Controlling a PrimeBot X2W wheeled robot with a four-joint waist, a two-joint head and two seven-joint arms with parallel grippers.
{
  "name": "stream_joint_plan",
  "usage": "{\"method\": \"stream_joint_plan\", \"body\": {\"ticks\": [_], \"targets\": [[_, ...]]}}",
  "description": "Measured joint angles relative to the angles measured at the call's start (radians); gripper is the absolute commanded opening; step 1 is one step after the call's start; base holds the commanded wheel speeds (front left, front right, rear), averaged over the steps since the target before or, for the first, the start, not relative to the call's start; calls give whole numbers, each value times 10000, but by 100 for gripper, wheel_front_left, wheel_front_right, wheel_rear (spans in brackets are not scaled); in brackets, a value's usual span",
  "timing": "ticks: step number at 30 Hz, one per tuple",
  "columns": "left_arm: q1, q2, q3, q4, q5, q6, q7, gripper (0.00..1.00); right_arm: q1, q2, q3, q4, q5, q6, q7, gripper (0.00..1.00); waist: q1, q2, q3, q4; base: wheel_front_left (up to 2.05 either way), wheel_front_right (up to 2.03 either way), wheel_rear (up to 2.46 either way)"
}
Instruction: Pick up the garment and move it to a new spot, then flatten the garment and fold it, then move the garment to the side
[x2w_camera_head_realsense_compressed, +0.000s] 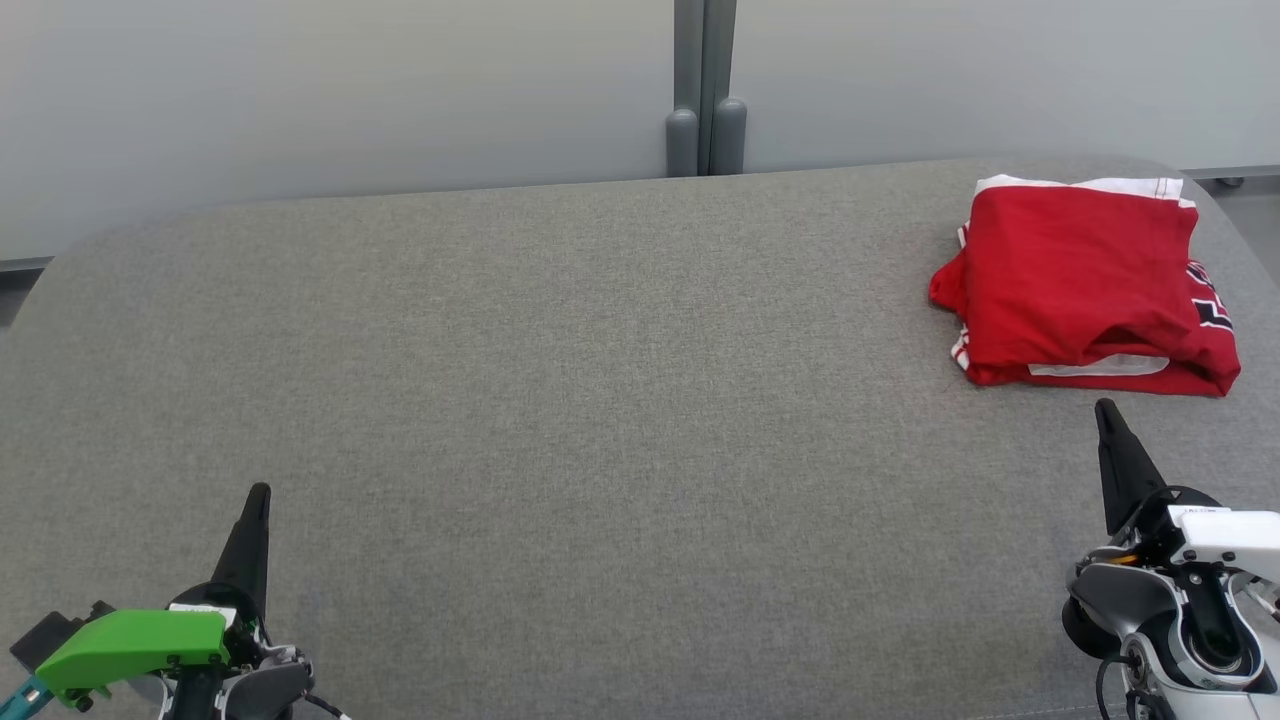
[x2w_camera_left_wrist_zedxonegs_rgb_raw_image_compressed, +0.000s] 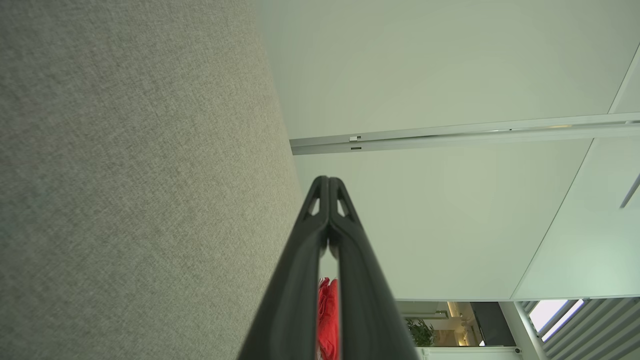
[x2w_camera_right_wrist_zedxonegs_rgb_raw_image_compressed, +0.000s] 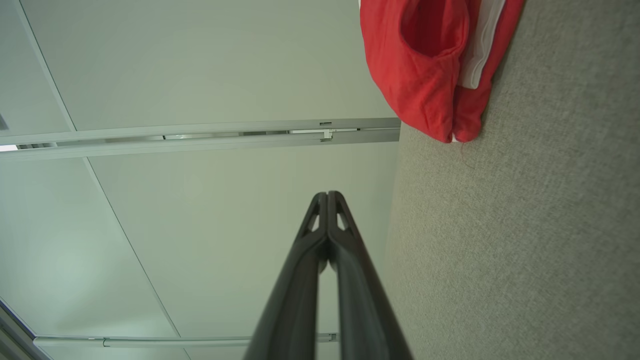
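Observation:
The garment (x2w_camera_head_realsense_compressed: 1085, 285) is red with white trim and lies folded in a compact stack at the far right of the grey table (x2w_camera_head_realsense_compressed: 600, 380). In the right wrist view the garment (x2w_camera_right_wrist_zedxonegs_rgb_raw_image_compressed: 425, 65) shows at the top. A red sliver of the garment (x2w_camera_left_wrist_zedxonegs_rgb_raw_image_compressed: 328, 320) peeks between the fingers in the left wrist view. My right gripper (x2w_camera_head_realsense_compressed: 1105, 407) is shut and empty, just in front of the garment and apart from it. At the near left my left gripper (x2w_camera_head_realsense_compressed: 259, 491) is shut on nothing, far from the cloth. Both tips meet in the wrist views: left gripper (x2w_camera_left_wrist_zedxonegs_rgb_raw_image_compressed: 328, 178), right gripper (x2w_camera_right_wrist_zedxonegs_rgb_raw_image_compressed: 327, 193).
A pale wall with a grey vertical post (x2w_camera_head_realsense_compressed: 705, 90) stands behind the table's far edge. The table's rounded corners fall away at the left and right. Grey fabric (x2w_camera_left_wrist_zedxonegs_rgb_raw_image_compressed: 125, 175) stretches across the middle of the table.

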Motion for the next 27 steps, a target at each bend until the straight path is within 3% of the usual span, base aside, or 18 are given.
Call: {"method": "stream_joint_plan", "body": {"ticks": [27], "targets": [[-51, -50, 19, 23, 0, -71, 2, 0, -7, 8, -17, 63, 0, 2, 56, 0, 0, 0, -2, 0, 0, 0, 0]]}}
